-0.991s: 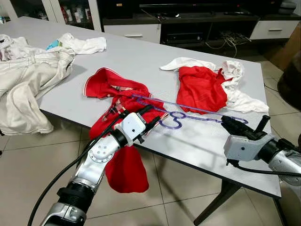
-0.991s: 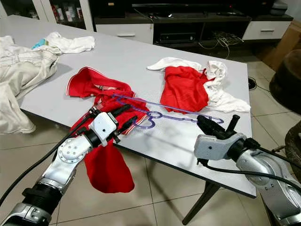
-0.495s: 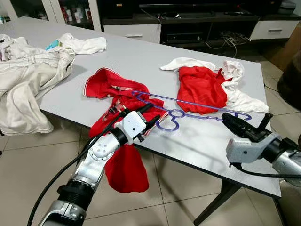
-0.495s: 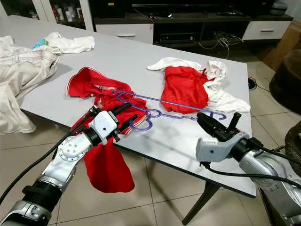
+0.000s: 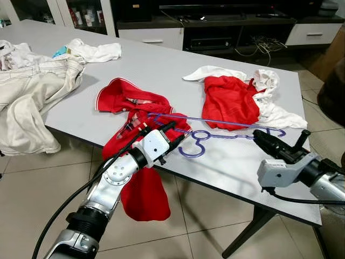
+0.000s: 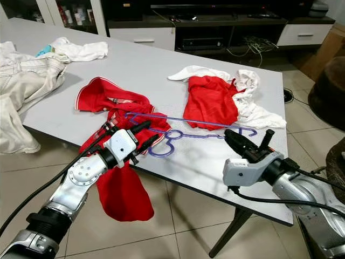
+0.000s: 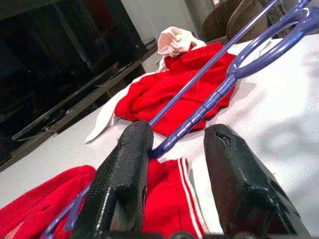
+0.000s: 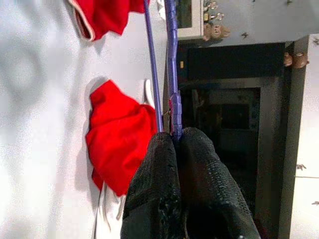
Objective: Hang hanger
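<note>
Purple hanger [image 5: 215,131] low over counter [image 5: 161,65], spanning red shirt [image 5: 135,105] to right edge. Right gripper [image 8: 172,144] pinched tight on its end. Left gripper [image 7: 174,144] parted, straddling its other arm, not clamped. Shirt not yet on hanger; hanging remains.

No readable text, labels, brands, numbers or signs on anything in view.

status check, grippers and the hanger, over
Right gripper shut on purple hanger end, held over the grey table. Left gripper open, fingers astride the other end by the red garment. Nothing blocking.
</note>
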